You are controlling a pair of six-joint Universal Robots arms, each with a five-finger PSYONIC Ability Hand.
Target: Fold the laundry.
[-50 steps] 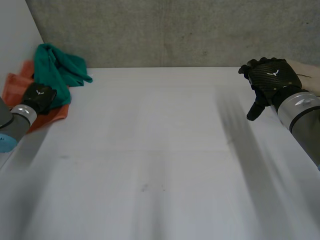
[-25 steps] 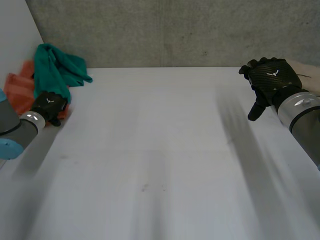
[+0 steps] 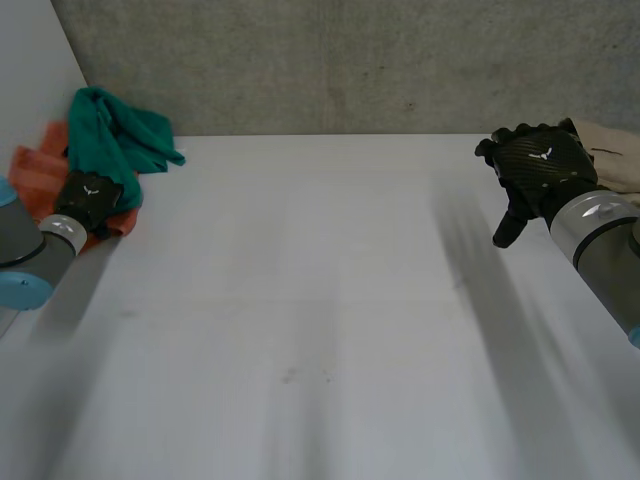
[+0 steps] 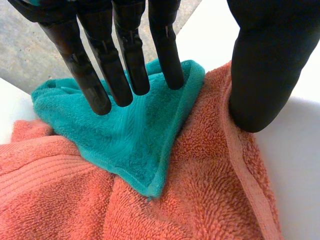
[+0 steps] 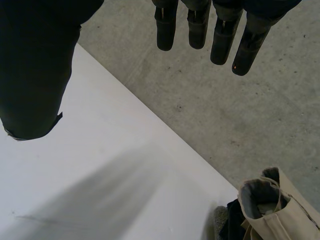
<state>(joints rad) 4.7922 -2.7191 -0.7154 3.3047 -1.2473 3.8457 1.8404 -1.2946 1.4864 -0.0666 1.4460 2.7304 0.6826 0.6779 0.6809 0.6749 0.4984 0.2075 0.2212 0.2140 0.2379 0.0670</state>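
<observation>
White table (image 3: 320, 330) inspection: hands and laundry

Head view: I see my left hand (image 3: 88, 195) on the teal towel (image 3: 115, 135) and orange towel (image 3: 35, 170) at the far left corner. My right hand (image 3: 540, 160) hovers beside beige clothing (image 3: 610, 150).
Left wrist view: straight, spread fingers (image 4: 125, 60) rest on teal, and the thumb (image 4: 260, 75) is at the orange hem.
Right wrist view: fingers straight, slightly apart, holding nothing.

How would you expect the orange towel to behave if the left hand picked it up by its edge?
Probably floppy: the orange towel lies in soft folds, so it should drape from the left hand. Its looped pile looks grippy, not slippery. The teal towel lies on it and would likely drag along.
</observation>
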